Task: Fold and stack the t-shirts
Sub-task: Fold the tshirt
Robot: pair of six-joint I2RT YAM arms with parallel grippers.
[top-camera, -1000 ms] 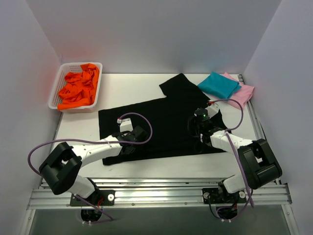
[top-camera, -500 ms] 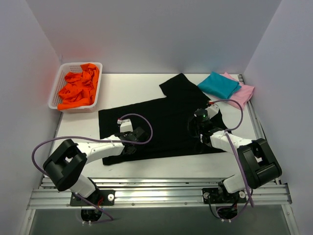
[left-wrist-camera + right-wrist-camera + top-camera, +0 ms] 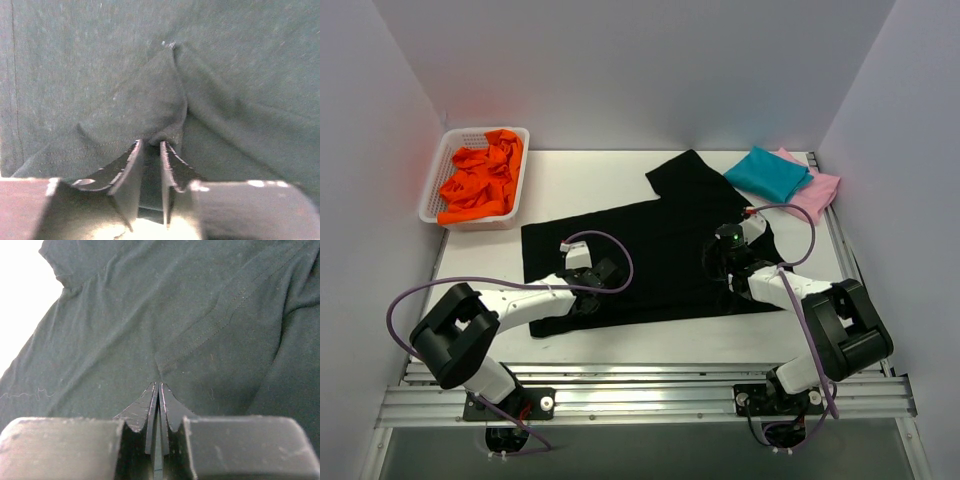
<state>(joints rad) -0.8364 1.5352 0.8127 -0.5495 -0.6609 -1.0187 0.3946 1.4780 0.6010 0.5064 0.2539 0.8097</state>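
Matt, lint-flecked black cloth t-shirt (image 3: 660,255)

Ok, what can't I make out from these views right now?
- Top view: the fingertips of the left gripper and right gripper are dark against the black t-shirt, so neither grip reads there.
- Right wrist view: the closed fingers hide how much cloth is pinched.
- Top view: the pink t-shirt lies mostly under the teal t-shirt; its folding is hidden.
- Top view: the orange cloth in the basket is bunched; piece count unclear.
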